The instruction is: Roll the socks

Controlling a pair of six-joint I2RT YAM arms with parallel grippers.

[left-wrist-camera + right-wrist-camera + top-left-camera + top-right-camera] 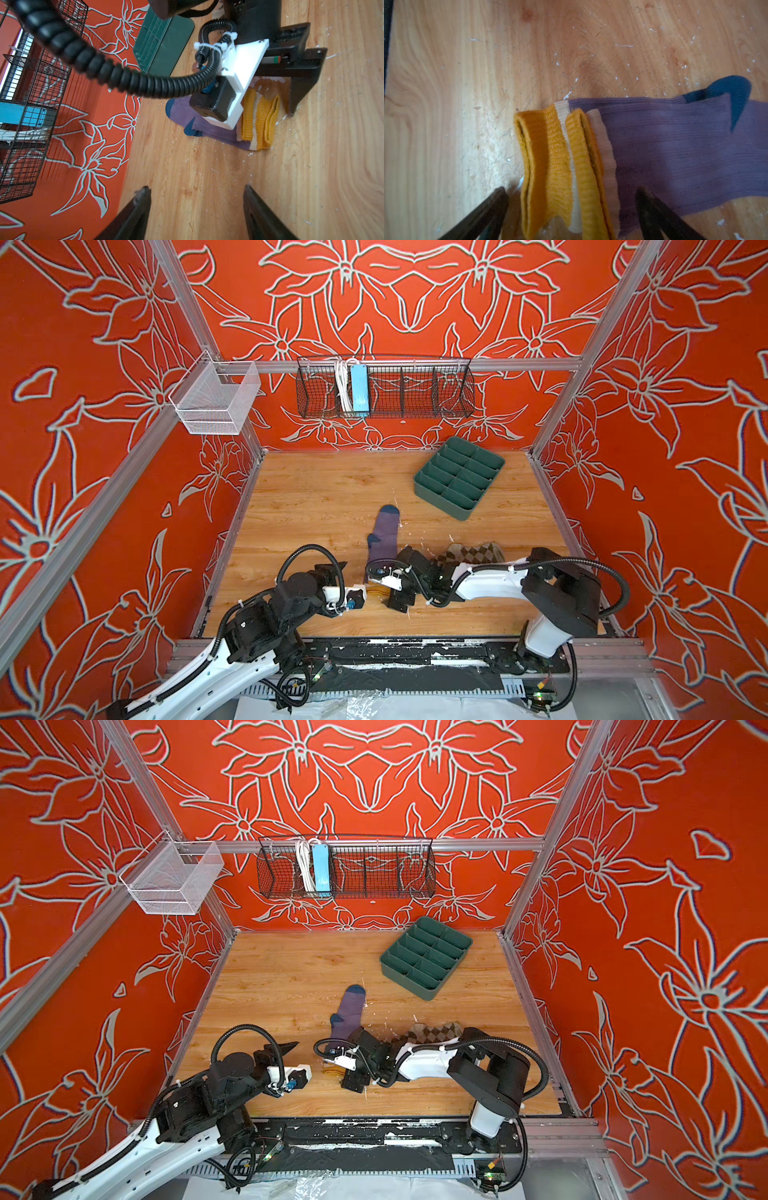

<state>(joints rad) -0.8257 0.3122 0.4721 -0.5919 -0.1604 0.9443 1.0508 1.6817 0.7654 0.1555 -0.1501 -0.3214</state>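
**Top views.** The wooden tabletop [316,497] is bare across its left half and far-left corner. Aluminium frame rails [245,506] bound its sides, and a green compartment tray [436,499] sits at the far right. The purple sock [384,537] lies near the middle with its long axis running front to back. Its dark blue toe points toward the far wall and its heel bulges left. The cuff end lies nearest the front edge, hidden under the right gripper [400,598], which reaches across the middle. The argyle sock [473,552] lies just right of it, long axis across the table, partly hidden by the right arm. The left gripper [286,1048] hangs over bare wood left of the purple sock, apart from it.

**Left wrist view.** The left gripper [196,191] has its jaws well apart, with only wood between them. Ahead, the mustard-yellow cuff [257,122] is folded over on itself. One finger [296,91] of the right gripper stands just beyond the cuff; whether its tip touches the table cannot be told.

**Right wrist view.** The right gripper [572,193] has its jaws wide, straddling the folded cuff without clamping it. One finger is over wood just beside the cuff edge, the other over purple fabric. The purple sock [675,149] runs sideways from the cuff to its dark blue heel. Bare wood fills the rest of the view.
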